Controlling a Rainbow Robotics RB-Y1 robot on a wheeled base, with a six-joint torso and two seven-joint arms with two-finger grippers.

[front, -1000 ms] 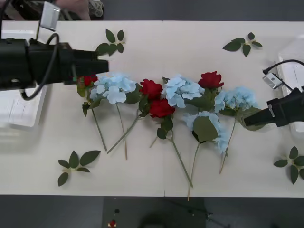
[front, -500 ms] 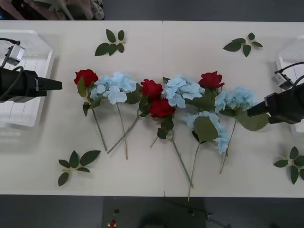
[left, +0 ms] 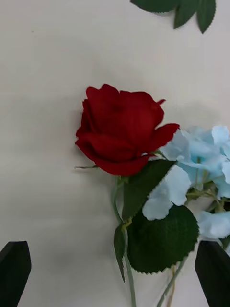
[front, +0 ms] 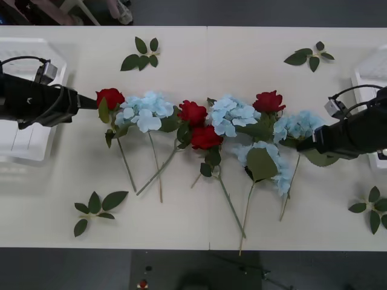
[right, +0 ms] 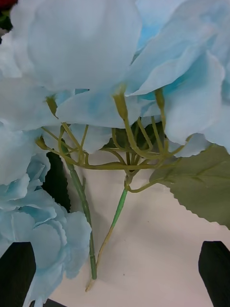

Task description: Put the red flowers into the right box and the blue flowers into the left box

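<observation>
Red flowers (front: 199, 124): four roses in a row across the middle of the table, mixed among the blue ones; leftmost one (left: 120, 129) at the left end of the row, just beside the left gripper tip, with its leaf touching a blue cluster.
Blue flowers (front: 233, 115): several pale clusters lying between and over the roses; rightmost one (front: 300, 125) just in front of the right gripper, petals and thin branching stalks very close in the right wrist view (right: 120, 158).
Handling: probably very light, soft petals easy to crush, thin stems bending easily; better to pinch the stem just under the head, not the bloom. Stems and leaves overlapping, so a lifted flower may drag a neighbour.
Left gripper (front: 91, 103): low over the table, pointing at the leftmost rose, fingers (left: 14, 266) spread apart with nothing between them.
Right gripper (front: 302, 145): at the rightmost blue cluster, fingers (right: 215, 268) spread wide, holding nothing.
Left box (front: 24, 51): at the left table edge, under the left arm.
Right box (front: 369, 75): at the right table edge, partly seen.
Leaf sprigs (front: 142, 54): loose near the table corners, no part of the sorting.
Progress: no flower seen in either box, as far as visible.
</observation>
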